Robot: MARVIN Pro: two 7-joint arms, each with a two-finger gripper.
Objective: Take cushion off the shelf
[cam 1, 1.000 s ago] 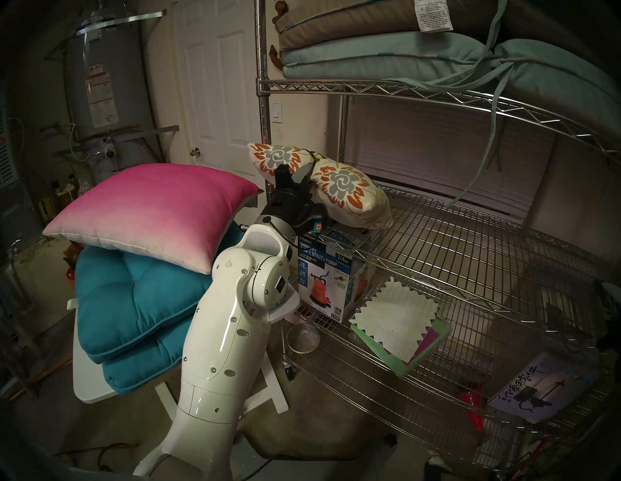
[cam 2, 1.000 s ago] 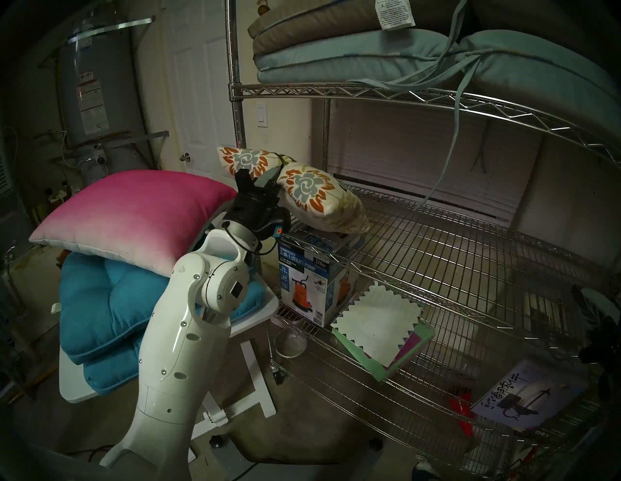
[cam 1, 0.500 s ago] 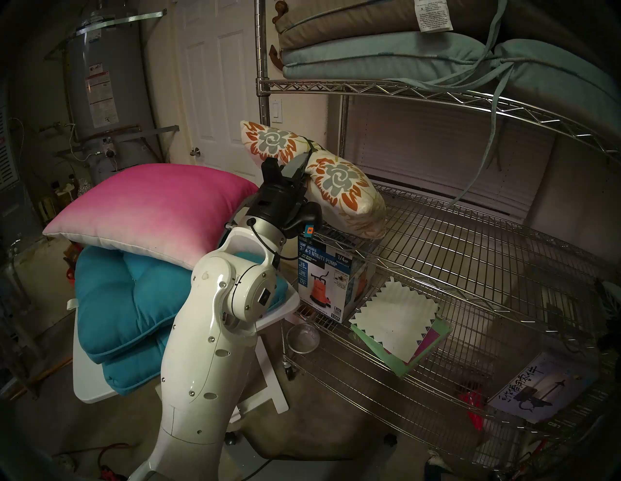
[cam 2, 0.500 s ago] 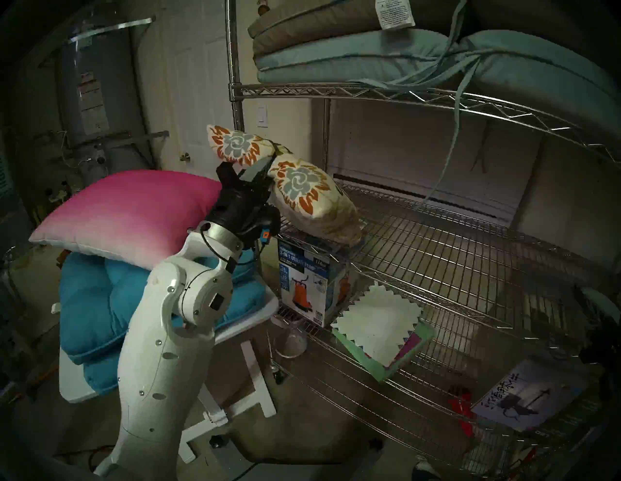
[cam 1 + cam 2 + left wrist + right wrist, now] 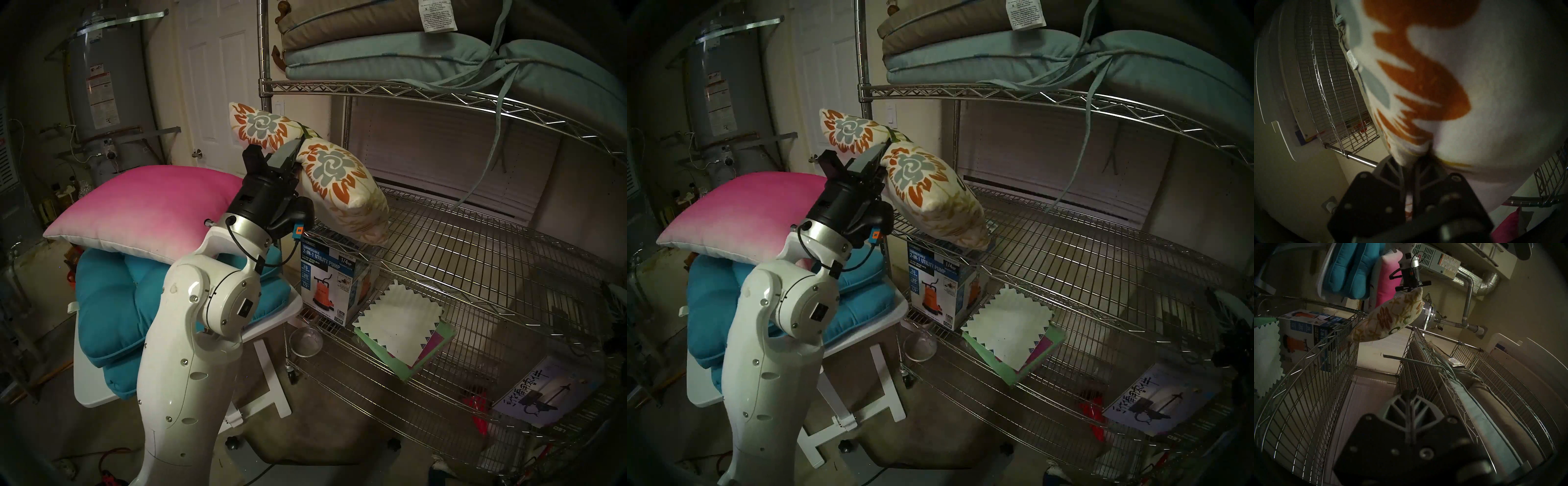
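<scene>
Left gripper point(image 5: 294, 156) jaws clamped on floral cushion point(image 5: 334, 180) mid-seam; cushion's long axis slants down-right, low end over shelf point(image 5: 441, 237) left front corner. Right gripper point(image 5: 1409, 395) jaws closed, empty.

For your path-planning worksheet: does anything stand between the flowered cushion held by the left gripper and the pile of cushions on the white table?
Nothing visible does. The flowered cushion, pinched in the left gripper, hangs beside the shelf post, to the right of the pink cushion.
</scene>
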